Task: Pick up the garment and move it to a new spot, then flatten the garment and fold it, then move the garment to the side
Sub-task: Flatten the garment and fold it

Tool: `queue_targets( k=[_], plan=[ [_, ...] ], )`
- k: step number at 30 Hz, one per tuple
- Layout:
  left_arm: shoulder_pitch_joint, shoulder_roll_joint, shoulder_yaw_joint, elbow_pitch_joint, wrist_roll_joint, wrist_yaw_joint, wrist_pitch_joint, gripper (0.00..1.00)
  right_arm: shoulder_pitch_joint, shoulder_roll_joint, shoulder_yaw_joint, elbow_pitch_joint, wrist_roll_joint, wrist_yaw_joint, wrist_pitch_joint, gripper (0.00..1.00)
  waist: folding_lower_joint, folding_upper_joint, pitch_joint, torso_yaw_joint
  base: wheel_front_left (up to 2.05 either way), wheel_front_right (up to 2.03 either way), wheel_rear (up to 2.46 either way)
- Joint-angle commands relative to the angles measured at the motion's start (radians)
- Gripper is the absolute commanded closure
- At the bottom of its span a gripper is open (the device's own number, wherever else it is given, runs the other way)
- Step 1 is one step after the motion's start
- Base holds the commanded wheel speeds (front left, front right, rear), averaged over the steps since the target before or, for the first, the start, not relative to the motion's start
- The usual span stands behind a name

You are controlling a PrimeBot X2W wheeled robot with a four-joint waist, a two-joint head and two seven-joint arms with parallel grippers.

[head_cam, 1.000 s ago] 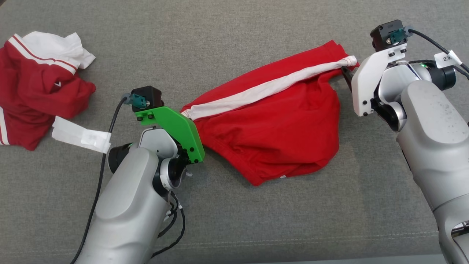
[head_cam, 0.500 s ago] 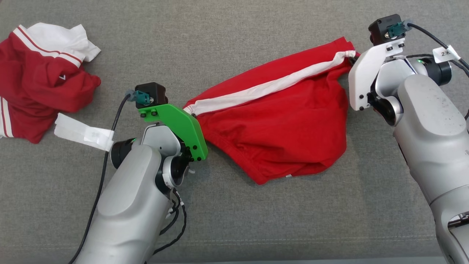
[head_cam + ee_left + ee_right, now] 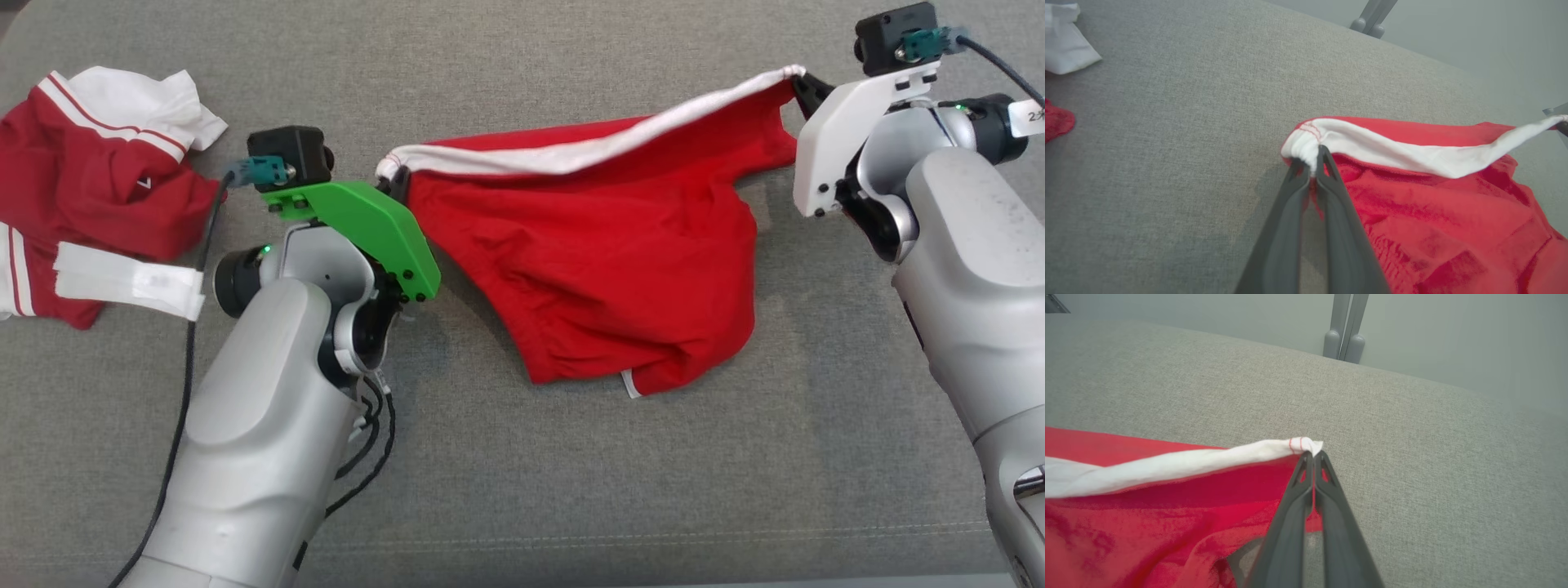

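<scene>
You've lifted the garment (image 3: 620, 269), left end effector (image 3: 1314, 163) and right end effector (image 3: 1313, 454) pinching the ends of its white band; next, carry and flatten it.

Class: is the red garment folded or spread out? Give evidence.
Spread: the red garment has its white band stretched between left gripper and right gripper.

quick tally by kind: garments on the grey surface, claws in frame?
Garments: 2 (red garment with white band, held up; crumpled red-and-white garment, far left)
Claws: 2 (left claw, right claw; both shut on the held one)
Total: 4
</scene>
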Motion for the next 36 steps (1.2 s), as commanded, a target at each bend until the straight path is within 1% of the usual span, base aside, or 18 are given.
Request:
queue_targets(
  k=[1, 5, 6, 7, 8, 10, 12, 14, 16, 17, 22, 26, 29, 30, 33, 36],
  plan=[
    [-0.027, 0.013, 0.007, -0.005, 0.000, -0.010, -0.012, 1.00, -0.016, -0.010, -0.007, -0.005, 0.007, -0.001, -0.016, 1.00, 0.0000, 0.0000, -0.005, -0.007, 0.00, 0.00, 0.00],
    [-0.079, 0.030, 0.032, -0.012, 0.003, -0.045, -0.083, 1.00, -0.053, 0.008, -0.034, -0.008, -0.008, -0.001, -0.084, 1.00, 0.0000, 0.0000, 0.001, -0.024, 0.00, 0.00, 0.00],
    [-0.094, 0.041, 0.029, -0.004, 0.015, -0.060, -0.099, 1.00, -0.066, 0.014, -0.043, -0.006, -0.015, -0.001, -0.106, 1.00, 0.0000, 0.0000, 0.005, -0.031, 0.00, 0.00, 0.00],
    [-0.129, 0.047, 0.031, 0.008, 0.019, -0.089, -0.133, 1.00, -0.096, 0.031, -0.052, 0.002, -0.018, -0.001, -0.139, 1.00, 0.0000, 0.0000, 0.017, -0.043, 0.00, 0.00, 0.00],
    [-0.155, 0.054, 0.030, 0.014, 0.030, -0.103, -0.153, 1.00, -0.118, 0.036, -0.054, 0.006, -0.021, -0.001, -0.152, 1.00, 0.0000, 0.0000, 0.025, -0.049, 0.00, 0.00, 0.00],
    [-0.205, 0.065, 0.035, 0.024, 0.036, -0.136, -0.201, 1.00, -0.165, 0.046, -0.049, 0.013, -0.024, -0.001, -0.178, 1.00, 0.0000, 0.0000, 0.043, -0.060, 0.00, 0.00, 0.00],
    [-0.250, 0.078, 0.049, 0.044, 0.039, -0.159, -0.246, 1.00, -0.218, 0.061, -0.049, 0.020, -0.011, -0.001, -0.208, 1.00, 0.0000, 0.0000, 0.065, -0.074, 0.00, 0.00, 0.00],
    [-0.301, 0.080, 0.067, 0.061, 0.020, -0.196, -0.279, 1.00, -0.282, 0.068, -0.025, 0.025, -0.030, -0.001, -0.244, 1.00, 0.0000, 0.0000, 0.087, -0.093, 0.00, 0.00, 0.00],
    [-0.357, 0.098, 0.066, 0.074, 0.036, -0.228, -0.307, 1.00, -0.347, 0.056, -0.004, 0.037, -0.067, -0.001, -0.286, 1.00, 0.0000, 0.0000, 0.106, -0.107, 0.00, 0.00, 0.00],
    [-0.383, 0.103, 0.070, 0.081, 0.037, -0.237, -0.322, 1.00, -0.377, 0.059, 0.002, 0.041, -0.074, -0.001, -0.308, 1.00, 0.0000, 0.0000, 0.115, -0.112, 0.00, 0.00, 0.00],
    [-0.530, 0.111, 0.106, 0.117, 0.016, -0.260, -0.380, 1.00, -0.536, 0.050, -0.003, 0.085, -0.162, -0.001, -0.404, 1.00, 0.0000, 0.0000, 0.160, -0.131, 0.00, 0.00, 0.00],
    [-0.639, 0.106, 0.135, 0.126, -0.015, -0.277, -0.417, 1.00, -0.648, 0.042, -0.053, 0.101, -0.249, -0.001, -0.456, 1.00, 0.0000, 0.0000, 0.192, -0.135, 0.00, 0.00, 0.00],
    [-0.703, 0.099, 0.161, 0.119, -0.065, -0.291, -0.442, 1.00, -0.706, 0.046, -0.103, 0.080, -0.313, -0.001, -0.478, 1.00, 0.0000, 0.0000, 0.202, -0.135, 0.00, 0.00, 0.00],
    [-0.703, 0.099, 0.161, 0.119, -0.065, -0.291, -0.442, 1.00, -0.706, 0.046, -0.103, 0.080, -0.313, -0.001, -0.478, 1.00, 0.0000, 0.0000, 0.202, -0.135, 0.00, 0.00, 0.00],
    [-0.730, 0.097, 0.185, 0.102, -0.120, -0.298, -0.469, 1.00, -0.731, 0.061, -0.132, 0.039, -0.373, -0.001, -0.488, 1.00, 0.0000, 0.0000, 0.207, -0.135, 0.00, 0.00, 0.00],
    [-0.704, 0.115, 0.180, 0.079, -0.147, -0.302, -0.485, 1.00, -0.704, 0.076, -0.136, -0.016, -0.402, -0.001, -0.489, 1.00, 0.0000, 0.0000, 0.214, -0.135, 0.00, 0.00, 0.00]
  ],
)
